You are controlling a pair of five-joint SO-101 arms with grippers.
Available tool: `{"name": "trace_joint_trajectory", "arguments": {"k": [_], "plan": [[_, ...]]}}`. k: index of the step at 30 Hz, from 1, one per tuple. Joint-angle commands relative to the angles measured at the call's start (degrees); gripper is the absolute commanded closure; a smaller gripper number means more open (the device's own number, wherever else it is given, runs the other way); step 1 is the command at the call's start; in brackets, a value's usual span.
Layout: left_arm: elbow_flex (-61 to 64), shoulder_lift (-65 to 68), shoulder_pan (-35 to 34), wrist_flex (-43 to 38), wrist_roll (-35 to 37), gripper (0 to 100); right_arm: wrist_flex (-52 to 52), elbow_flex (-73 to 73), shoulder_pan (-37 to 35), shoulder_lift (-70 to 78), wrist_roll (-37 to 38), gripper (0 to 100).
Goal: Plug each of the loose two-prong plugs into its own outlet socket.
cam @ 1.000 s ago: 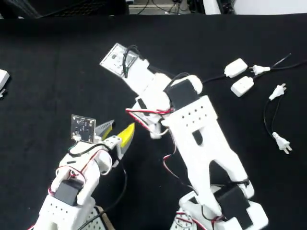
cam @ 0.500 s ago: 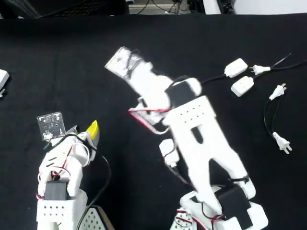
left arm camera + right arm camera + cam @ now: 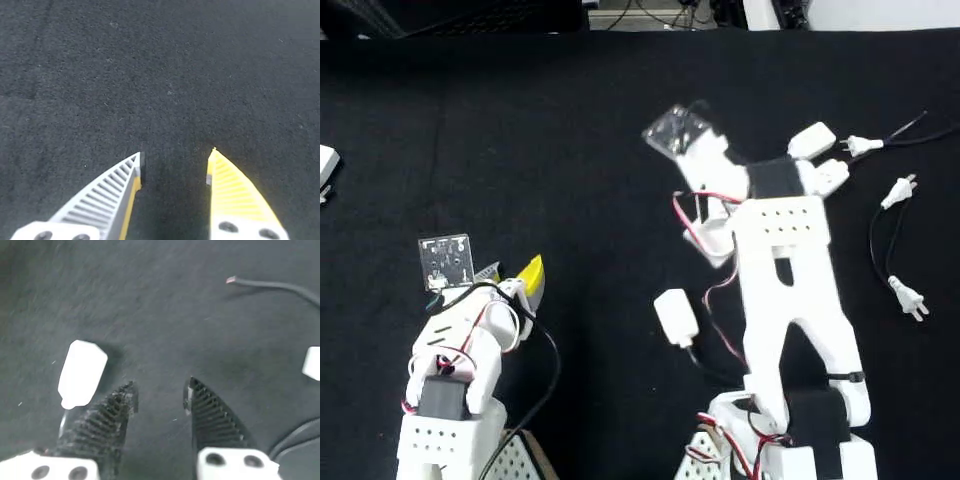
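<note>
High view is showing the right arm (image 3: 785, 270) swung across from the upper left of the table (image 3: 520, 130) towards the right side, where most of the task's things are lying. Its wrist is now hanging near two white outlet sockets (image 3: 812, 140), and its body is covering part of the nearer one. The swing is also uncovering a third socket (image 3: 675, 315) on a dark cable (image 3: 705, 362), lying close to the arm's base. Three loose two-prong plugs (image 3: 900, 188) are lying at the right, well apart from that third socket. One plug (image 3: 863, 147) is resting just beside the far socket but, as far as I can tell, is not pushed in. The left arm (image 3: 460, 350) is sitting drawn back from the middle to the left

Right wrist view is showing the right gripper (image 3: 160, 387) with its dark fingers parted and gripping nothing. A white socket block (image 3: 82, 372) is lying just beside one finger, though I cannot tell which socket it is. Left wrist view is showing the left gripper (image 3: 175, 157) likewise spread over bare cloth, holding nothing

I am judging that no plug is seated yet, and that the right arm is only now coming within reach of a first plug or socket to pick up
</note>
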Motion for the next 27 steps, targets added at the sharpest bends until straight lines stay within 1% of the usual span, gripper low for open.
{"name": "trace_joint_trajectory", "arguments": {"k": [1, 4, 7, 12, 15, 20, 27], "plan": [[0.9, 0.0, 0.8, 0.0, 0.3, 78, 0.1, 3.2, -2.1, -2.2, 0.5, 83.2], [0.9, 0.0, 0.8, 0.0, 0.3, 78, 0.3, 6.5, -2.1, -2.2, 0.8, 83.2], [0.9, 0.0, 0.8, 0.1, 0.3, 78, 0.1, 11.2, -2.4, -2.2, 3.8, 83.2], [0.9, 0.0, 0.8, 0.2, 0.3, 78, -6.2, 19.4, -3.9, -2.2, 4.7, 83.0], [0.9, 0.0, 0.8, 0.2, 0.3, 78, -8.9, 23.0, -6.3, -2.2, 4.4, 82.9], [0.9, 0.1, 0.8, 0.3, 0.3, 78, -9.3, 25.5, -11.0, -2.2, 4.1, 83.0], [0.9, 0.1, 0.8, 0.3, 0.3, 78, -9.1, 25.7, -11.4, -2.2, 4.1, 83.0]]}}
